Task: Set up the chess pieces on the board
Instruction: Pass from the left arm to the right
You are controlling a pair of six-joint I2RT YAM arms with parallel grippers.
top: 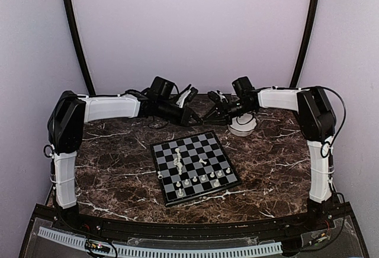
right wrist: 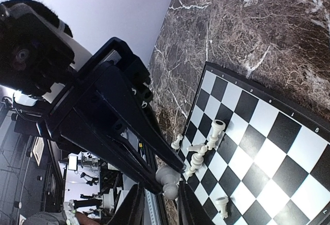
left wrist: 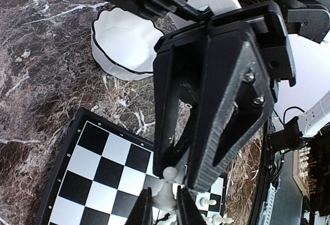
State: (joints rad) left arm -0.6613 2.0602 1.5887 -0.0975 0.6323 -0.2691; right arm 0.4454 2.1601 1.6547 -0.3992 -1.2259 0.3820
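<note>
Jaws of both arms meet tip to tip above the far part of the desk (top: 118, 163), the left jaws reaching in from the left and the right jaws from the right.

The left jaws are nearly closed on a white chess piece (left wrist: 165, 196). In the left wrist view its body sits pinched between that arm's own fingertips (left wrist: 147, 212), with its round head pointing away from them.

The right jaws stand narrow. Their long black fingers (left wrist: 221, 106) come down from the opposite side, and their tips reach the head of the same piece. In the right wrist view the piece (right wrist: 167, 181) sits in the gap between that arm's fingertips (right wrist: 135, 207). Whether they press on it or only flank it cannot be told.

The board (top: 207, 142) lies flat on the desk, below the joined jaws and on the side nearer the arm bases, turned at an angle. More chess pieces (top: 203, 179) stand in a row along the board edge farthest from the jaws. A few more are loose around the middle squares, some of them lying on their sides.

A white scalloped bowl (top: 243, 128) rests on the desk just beside the right jaws, on their outer side and off the board.
</note>
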